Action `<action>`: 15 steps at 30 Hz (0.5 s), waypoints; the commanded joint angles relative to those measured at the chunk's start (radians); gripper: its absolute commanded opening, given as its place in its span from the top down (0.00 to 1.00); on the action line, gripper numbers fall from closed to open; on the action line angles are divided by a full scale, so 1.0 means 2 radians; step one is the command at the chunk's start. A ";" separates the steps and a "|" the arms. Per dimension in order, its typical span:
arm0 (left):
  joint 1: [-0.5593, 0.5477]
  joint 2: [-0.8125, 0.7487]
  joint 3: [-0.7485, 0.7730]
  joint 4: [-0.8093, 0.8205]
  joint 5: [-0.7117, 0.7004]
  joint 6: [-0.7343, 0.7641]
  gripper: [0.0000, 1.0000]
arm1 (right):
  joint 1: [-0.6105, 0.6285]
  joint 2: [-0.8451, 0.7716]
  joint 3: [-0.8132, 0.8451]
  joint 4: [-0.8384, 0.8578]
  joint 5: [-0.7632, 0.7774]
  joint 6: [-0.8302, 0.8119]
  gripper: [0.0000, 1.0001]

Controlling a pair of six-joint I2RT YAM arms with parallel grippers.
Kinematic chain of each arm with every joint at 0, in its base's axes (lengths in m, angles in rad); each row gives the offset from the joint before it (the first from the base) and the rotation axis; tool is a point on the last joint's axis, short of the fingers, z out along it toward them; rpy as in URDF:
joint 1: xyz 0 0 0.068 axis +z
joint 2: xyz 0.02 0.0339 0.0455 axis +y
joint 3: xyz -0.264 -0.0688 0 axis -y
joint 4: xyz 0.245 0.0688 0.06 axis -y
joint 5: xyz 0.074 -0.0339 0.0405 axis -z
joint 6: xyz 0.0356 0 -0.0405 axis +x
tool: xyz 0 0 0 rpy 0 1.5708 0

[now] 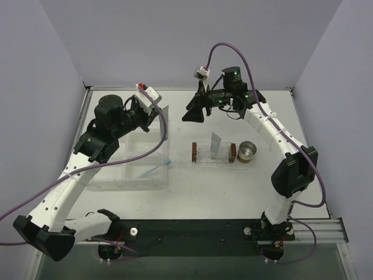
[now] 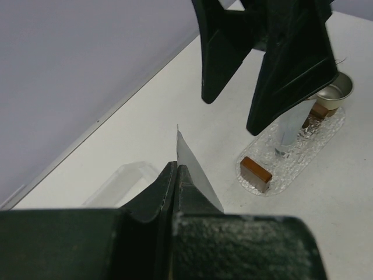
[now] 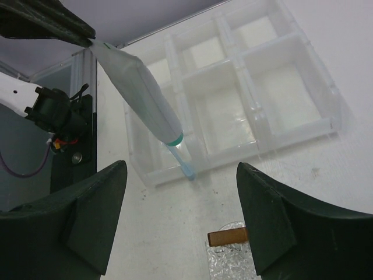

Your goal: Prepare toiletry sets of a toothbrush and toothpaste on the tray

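- Toothbrush (image 1: 156, 170) check: it lies at the near right corner of the box (image 1: 116, 175), not on the tray (image 1: 213, 163). One toothpaste tube (image 1: 215, 144) stands on the tray between two brown blocks (image 1: 194, 151), with a cup (image 1: 246, 151) at its right end.
- Agreed. Further back, your left gripper (image 2: 176, 169) is clamped on a second tube (image 3: 143, 87) by its flat crimped end, lifted over the box, cap down. That's a thin pinch. If you swing fast, I'd expect it to pivot or slip out.
- Right gripper (image 3: 180, 169) is furthest back, fingers spread and empty, close to that hanging tube. Careful you don't clip it, or topple the standing tube at set-down.
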 commanded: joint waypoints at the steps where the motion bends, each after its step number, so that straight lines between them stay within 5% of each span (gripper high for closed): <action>1: 0.002 0.002 0.046 0.010 0.050 -0.031 1.00 | 0.011 0.012 0.026 0.043 -0.052 0.014 0.29; 15: 0.001 0.008 0.068 -0.004 0.082 -0.062 1.00 | 0.047 0.041 0.045 0.080 -0.094 0.042 0.24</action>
